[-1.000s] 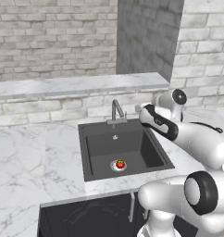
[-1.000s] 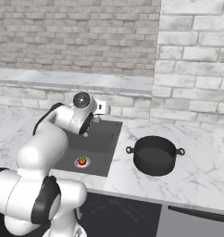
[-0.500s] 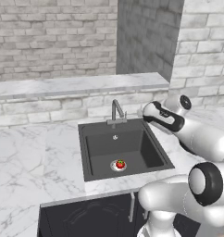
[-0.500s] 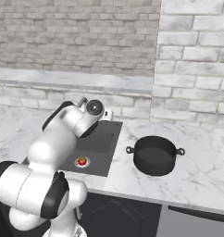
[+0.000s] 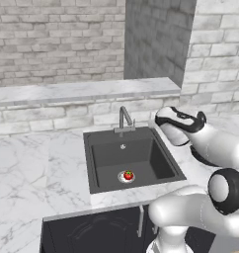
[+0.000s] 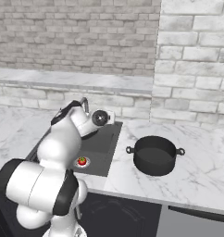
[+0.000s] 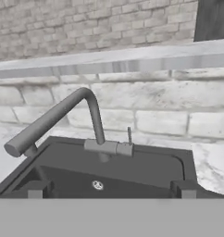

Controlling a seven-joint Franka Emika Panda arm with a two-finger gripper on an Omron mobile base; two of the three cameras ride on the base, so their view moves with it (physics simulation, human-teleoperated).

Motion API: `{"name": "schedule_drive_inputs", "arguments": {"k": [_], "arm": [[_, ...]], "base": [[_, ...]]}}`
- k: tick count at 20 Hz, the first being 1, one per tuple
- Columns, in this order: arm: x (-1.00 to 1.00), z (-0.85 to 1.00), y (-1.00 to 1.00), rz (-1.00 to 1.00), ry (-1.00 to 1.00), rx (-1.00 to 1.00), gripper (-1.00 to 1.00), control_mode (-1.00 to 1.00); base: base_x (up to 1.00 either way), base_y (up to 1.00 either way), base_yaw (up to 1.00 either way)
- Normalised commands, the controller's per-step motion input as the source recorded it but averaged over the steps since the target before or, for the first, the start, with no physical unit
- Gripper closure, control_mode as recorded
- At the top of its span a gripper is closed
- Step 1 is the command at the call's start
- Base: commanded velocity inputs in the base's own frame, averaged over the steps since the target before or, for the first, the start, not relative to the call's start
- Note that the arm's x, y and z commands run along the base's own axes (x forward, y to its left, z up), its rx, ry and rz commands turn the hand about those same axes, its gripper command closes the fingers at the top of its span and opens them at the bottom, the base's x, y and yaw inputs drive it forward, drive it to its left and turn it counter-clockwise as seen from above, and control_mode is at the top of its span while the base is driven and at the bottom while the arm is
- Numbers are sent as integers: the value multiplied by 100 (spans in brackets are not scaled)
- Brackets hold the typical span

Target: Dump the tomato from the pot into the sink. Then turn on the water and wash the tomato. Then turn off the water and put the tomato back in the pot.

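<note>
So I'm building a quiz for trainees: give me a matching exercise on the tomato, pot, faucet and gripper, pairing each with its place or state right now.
Things:
1. tomato
2. pot
3. faucet
4. gripper

Places or states:
A. empty, on the counter right of the sink
B. at the back rim of the sink
C. on the drain in the basin
D. open, holding nothing, facing the faucet

Pairs: 1-C, 2-A, 3-B, 4-D
</note>
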Motion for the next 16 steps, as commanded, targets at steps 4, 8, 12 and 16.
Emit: {"name": "schedule_drive_inputs", "arguments": {"k": [4, 8, 12, 16], "arm": [[0, -49, 0, 0, -29, 0, -100, -100], [0, -47, 0, 0, -26, 0, -100, -100], [0, -9, 2, 0, -16, 0, -100, -100], [0, -12, 5, 0, -8, 0, -100, -100]], "base": [[0, 0, 0], [0, 0, 0], [0, 0, 0], [0, 0, 0]]}}
